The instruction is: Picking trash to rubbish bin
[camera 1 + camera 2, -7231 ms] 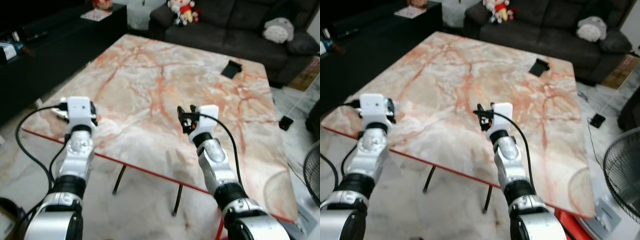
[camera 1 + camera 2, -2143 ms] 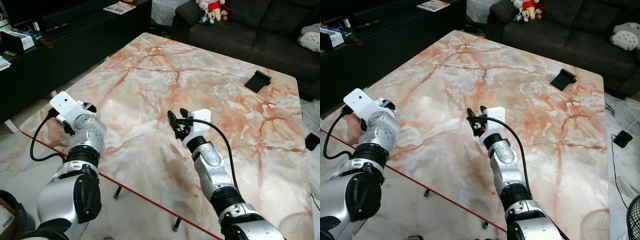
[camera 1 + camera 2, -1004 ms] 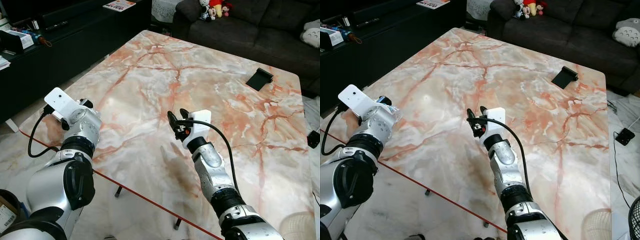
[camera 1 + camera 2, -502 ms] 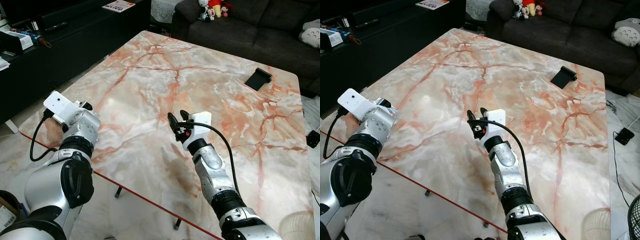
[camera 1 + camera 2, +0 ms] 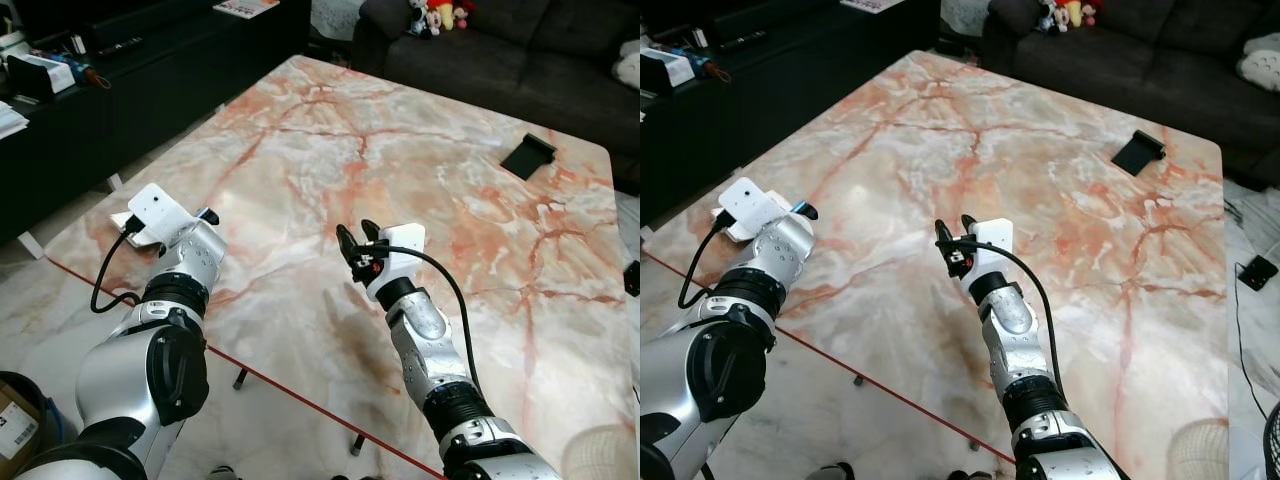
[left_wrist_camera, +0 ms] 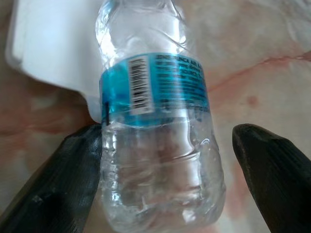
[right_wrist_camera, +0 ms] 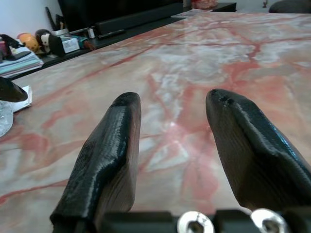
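While nothing is lifted yet, the scene reads as follows.

Progress: early, by my reading. The bottle (image 6: 155, 131) still lies on the table (image 5: 420, 170), not yet gripped; lifting it and carrying it to a bin remain.

Bottle: clear plastic with a blue label, lying beside a white container (image 6: 53, 43) at the middle left of the head views, near the table's left corner.

Left gripper (image 6: 167, 170): released, fingers (image 6: 58, 179) spread to either side of the bottle; one looks close to its wall, the other stands apart.

Left arm: bent, forearm reaching up to the table edge, wrist angled down over the bottle.

Right gripper (image 5: 355, 248): parted and empty, held above the table's middle.

Right arm: stretched forward over the table, forearm roughly level, idle.

Also: a dark object (image 5: 528, 156) at the upper right of the table.
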Available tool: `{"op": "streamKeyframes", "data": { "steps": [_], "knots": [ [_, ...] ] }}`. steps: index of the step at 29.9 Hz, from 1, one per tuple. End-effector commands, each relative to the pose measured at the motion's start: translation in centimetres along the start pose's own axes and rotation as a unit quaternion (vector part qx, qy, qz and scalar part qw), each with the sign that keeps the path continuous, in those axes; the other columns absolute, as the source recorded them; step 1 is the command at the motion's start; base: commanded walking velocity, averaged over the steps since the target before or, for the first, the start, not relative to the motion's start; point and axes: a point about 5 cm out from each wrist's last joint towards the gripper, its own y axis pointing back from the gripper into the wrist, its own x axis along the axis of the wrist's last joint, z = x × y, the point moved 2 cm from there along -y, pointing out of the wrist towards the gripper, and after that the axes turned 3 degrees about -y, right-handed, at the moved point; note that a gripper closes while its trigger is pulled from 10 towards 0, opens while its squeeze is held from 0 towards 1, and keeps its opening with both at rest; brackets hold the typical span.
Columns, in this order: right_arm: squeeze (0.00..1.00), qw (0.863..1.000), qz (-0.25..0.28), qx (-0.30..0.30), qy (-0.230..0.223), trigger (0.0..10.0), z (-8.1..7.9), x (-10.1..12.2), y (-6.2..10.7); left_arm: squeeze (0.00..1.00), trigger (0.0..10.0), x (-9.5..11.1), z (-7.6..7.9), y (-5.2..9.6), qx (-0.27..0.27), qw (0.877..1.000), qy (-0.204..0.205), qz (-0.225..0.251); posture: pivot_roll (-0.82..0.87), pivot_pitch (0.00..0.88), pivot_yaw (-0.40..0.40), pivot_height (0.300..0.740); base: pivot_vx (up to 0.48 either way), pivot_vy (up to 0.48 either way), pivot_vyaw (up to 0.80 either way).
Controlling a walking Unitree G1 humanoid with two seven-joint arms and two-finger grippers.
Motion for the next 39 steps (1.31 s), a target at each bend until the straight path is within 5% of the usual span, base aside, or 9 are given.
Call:
{"op": "streamKeyframes", "data": {
  "steps": [1,2,3,5,17,20,22,23,39],
  "knots": [
    [0.0,1.0,-0.002,-0.001,0.001,10.0,0.0,0.1,0.0,0.0,9.1,0.0,-0.5,-0.1,0.005,1.0,-0.012,0.011,0.08,0.139,-0.105,0.74,0.0,0.0,0.0],
    [0.0,1.0,-0.001,-0.001,0.001,10.0,0.0,0.1,-0.1,0.0,4.7,-0.3,-0.7,-0.2,0.008,1.0,-0.016,0.008,0.08,0.139,-0.105,0.74,0.0,0.0,0.0],
    [0.0,1.0,-0.001,-0.001,0.001,10.0,0.0,0.1,-0.1,0.0,4.7,-0.5,-0.8,-0.2,0.01,1.0,-0.018,0.007,0.08,0.139,-0.105,0.74,0.0,0.0,0.0],
    [0.0,1.0,0.0,-0.002,0.001,10.0,0.1,0.2,0.0,0.0,0.5,-1.4,-1.4,-0.2,0.019,0.999,-0.032,0.002,0.08,0.136,-0.104,0.74,0.0,0.0,0.0],
    [0.0,1.0,-0.001,-0.002,0.002,10.0,0.1,0.2,0.0,0.0,0.0,-1.9,-2.0,0.0,0.03,0.998,-0.06,0.024,0.08,0.134,-0.106,0.74,0.0,0.0,0.0],
    [0.0,1.0,0.001,-0.002,0.001,10.0,0.1,0.2,-0.1,0.0,0.0,0.5,-1.0,0.9,0.006,0.987,-0.104,0.126,0.08,0.131,-0.105,0.74,0.0,0.0,0.0],
    [0.0,1.0,0.001,-0.002,0.001,10.0,0.1,0.2,-0.1,0.0,0.5,1.3,0.0,1.5,-0.021,0.977,-0.128,0.169,0.08,0.131,-0.105,0.74,0.0,0.0,0.0],
    [0.0,1.0,0.001,-0.002,0.0,10.0,0.1,0.2,-0.1,0.0,10.0,1.7,0.7,2.1,-0.039,0.967,-0.148,0.202,0.09,0.13,-0.106,0.74,0.0,0.0,0.0],
    [0.0,1.0,0.003,-0.006,0.0,10.0,0.1,0.2,-0.2,0.0,10.0,-1.0,3.9,4.8,-0.198,0.893,-0.284,0.288,0.09,0.124,-0.103,0.74,0.0,0.0,0.0]
  ]
}}
